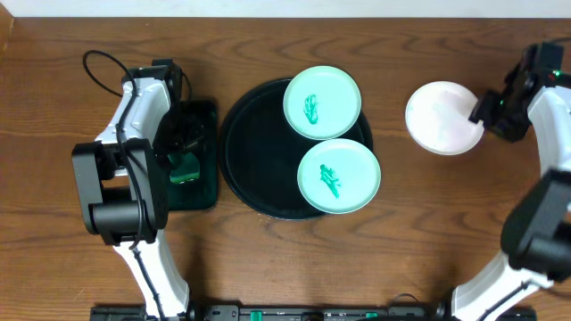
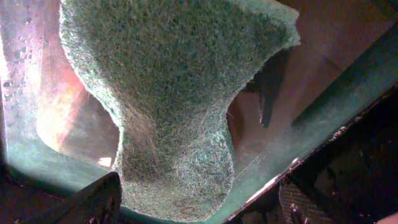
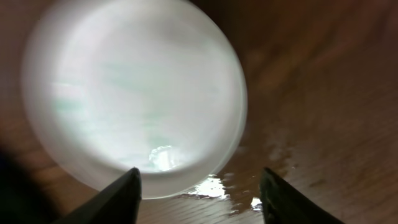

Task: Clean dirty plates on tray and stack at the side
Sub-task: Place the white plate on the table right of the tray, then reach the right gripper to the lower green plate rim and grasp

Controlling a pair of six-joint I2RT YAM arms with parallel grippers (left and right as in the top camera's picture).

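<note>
White plate is lying flat on the bare desk, off the black tray, toward the desk's right edge and nearer its far edge. It's looking clean from overhead. The right wrist view is blurred and showing faint greenish streaks on it; can't tell if that's residue or reflection.

Right gripper is sitting just beside that plate's right rim. Its jaws are standing partly apart and gripping nothing, with the plate resting on the desk on its own.

Far turquoise plate and near turquoise plate are sitting on the right half of the black tray, touching or nearly so and overhanging its rim. Each is carrying a teal-green smear in the middle.

Left gripper is hovering over the green tray near the desk's left edge. Its jaws are spread wide and holding nothing. The green scouring pad is lying crumpled in that tray, right under the fingers.

Progress, judging from this: one of three plates is off the tray and starting the stack spot. The two smeared ones are waiting to be scrubbed, moved and stacked, so roughly a third done.
</note>
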